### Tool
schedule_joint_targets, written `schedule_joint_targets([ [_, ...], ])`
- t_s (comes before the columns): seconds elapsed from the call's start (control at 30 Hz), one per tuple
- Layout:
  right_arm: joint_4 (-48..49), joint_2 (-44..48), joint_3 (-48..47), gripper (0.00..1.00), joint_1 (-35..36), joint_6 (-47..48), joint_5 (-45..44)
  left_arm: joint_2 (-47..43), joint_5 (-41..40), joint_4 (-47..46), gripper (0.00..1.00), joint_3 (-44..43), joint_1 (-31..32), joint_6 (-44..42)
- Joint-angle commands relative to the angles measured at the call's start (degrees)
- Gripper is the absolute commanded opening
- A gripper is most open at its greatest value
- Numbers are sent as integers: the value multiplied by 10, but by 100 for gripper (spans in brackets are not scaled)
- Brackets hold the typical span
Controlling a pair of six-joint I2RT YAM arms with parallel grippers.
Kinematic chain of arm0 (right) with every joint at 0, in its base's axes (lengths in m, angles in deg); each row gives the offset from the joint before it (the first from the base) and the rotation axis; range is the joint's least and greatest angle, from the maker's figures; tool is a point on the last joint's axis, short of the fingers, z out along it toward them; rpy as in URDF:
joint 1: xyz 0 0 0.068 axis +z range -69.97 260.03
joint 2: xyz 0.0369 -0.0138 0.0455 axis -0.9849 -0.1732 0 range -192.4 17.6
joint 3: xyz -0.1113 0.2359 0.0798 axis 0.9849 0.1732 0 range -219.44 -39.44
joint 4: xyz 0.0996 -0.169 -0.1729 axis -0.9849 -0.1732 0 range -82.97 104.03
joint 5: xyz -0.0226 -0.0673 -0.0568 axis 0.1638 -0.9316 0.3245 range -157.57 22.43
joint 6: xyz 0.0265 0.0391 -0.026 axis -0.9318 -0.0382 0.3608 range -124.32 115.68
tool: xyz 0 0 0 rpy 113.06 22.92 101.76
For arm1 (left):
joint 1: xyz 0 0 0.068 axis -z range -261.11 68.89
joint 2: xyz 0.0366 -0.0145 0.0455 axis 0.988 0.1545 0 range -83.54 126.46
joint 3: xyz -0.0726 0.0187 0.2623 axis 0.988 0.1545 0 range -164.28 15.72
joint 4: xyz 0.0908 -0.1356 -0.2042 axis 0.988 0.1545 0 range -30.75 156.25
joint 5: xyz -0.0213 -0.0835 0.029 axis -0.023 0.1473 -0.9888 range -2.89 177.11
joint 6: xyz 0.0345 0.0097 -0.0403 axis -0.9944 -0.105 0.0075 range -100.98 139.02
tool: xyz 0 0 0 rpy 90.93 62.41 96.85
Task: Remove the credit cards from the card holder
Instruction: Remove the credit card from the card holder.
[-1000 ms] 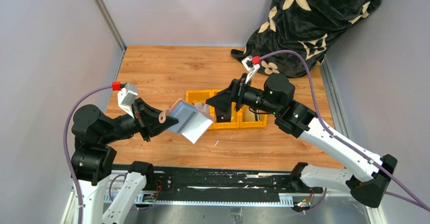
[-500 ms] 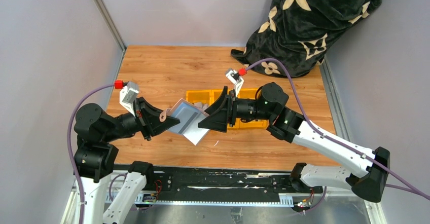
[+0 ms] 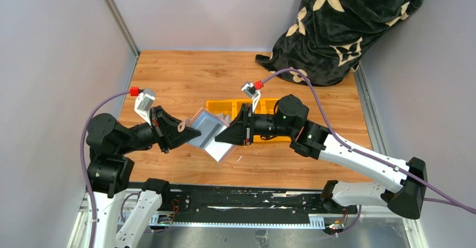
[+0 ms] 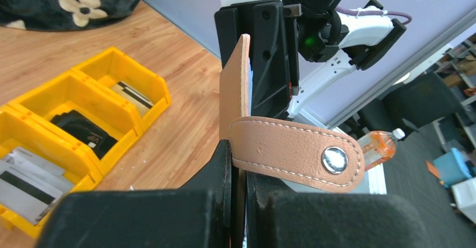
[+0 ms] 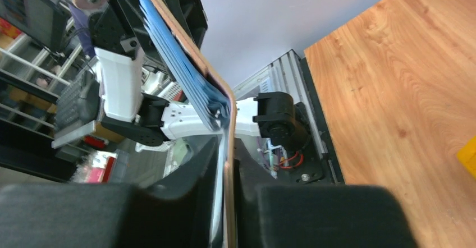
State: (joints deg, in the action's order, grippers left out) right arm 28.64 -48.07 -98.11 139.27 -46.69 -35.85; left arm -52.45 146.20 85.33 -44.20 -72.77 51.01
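Tan card holder point(image 4: 234, 91) in left fingers point(image 4: 216, 175), stacked blue slot edges point(image 5: 182, 71) right-wrist only.

Card holder point(image 3: 209, 134) grey-blue inside, tan outside, tab point(image 4: 280, 150) tan with pale stitching, bins point(image 3: 219, 106) bright yellow, cloth point(image 3: 348, 18) black with cream flowers, table point(image 3: 185, 79) orange-brown wood grain.

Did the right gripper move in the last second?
Yes. The right gripper has slid left and nearer, off the yellow bins, and is now closing on the right edge of the card holder.
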Motion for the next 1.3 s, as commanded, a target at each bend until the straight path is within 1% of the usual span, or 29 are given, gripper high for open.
schedule_joint_targets([
  [0.0, 3, 17, -10, 31, 11, 15, -27, -6, 36, -78, 2, 25, -2, 69],
  [0.03, 9, 18, -7, 37, 11, 14, -27, -7, 42, -93, 2, 30, -2, 82],
  [0.1, 30, 16, -5, 39, 11, 7, -16, -10, 49, -111, 0, 38, -2, 97],
  [0.17, 38, 11, -6, 33, 11, 1, -7, -7, 52, -111, 0, 38, -3, 99],
  [0.27, 39, 8, -9, 17, 12, -1, 2, -5, 52, -104, 1, 31, -3, 97],
  [0.3, 40, 9, -7, 12, 11, -2, 1, -4, 50, -99, 4, 28, -3, 95],
  [0.33, 42, 11, -5, 7, 11, -2, 0, -3, 48, -96, 9, 27, -3, 94],
  [0.4, 50, 15, -1, 0, 11, -4, -1, -5, 44, -93, 22, 27, -3, 96],
  [0.43, 52, 17, 0, 0, 11, -4, -2, -5, 44, -92, 29, 28, -2, 98],
  [0.53, 56, 23, 5, 0, 11, -4, -6, -8, 46, -93, 41, 31, -3, 105],
  [0.63, 54, 27, 10, 0, 11, -3, -12, -10, 51, -100, 45, 30, -2, 114],
  [0.77, 55, 30, 14, 0, 10, -5, -14, -11, 56, -103, 45, 26, -3, 117],
  [1.17, 46, 29, 14, 0, 10, -1, -12, -12, 64, -103, 38, 18, -2, 120],
  [1.27, 52, 28, 12, 0, 10, -6, -6, -14, 51, -77, 37, 14, -3, 93],
])
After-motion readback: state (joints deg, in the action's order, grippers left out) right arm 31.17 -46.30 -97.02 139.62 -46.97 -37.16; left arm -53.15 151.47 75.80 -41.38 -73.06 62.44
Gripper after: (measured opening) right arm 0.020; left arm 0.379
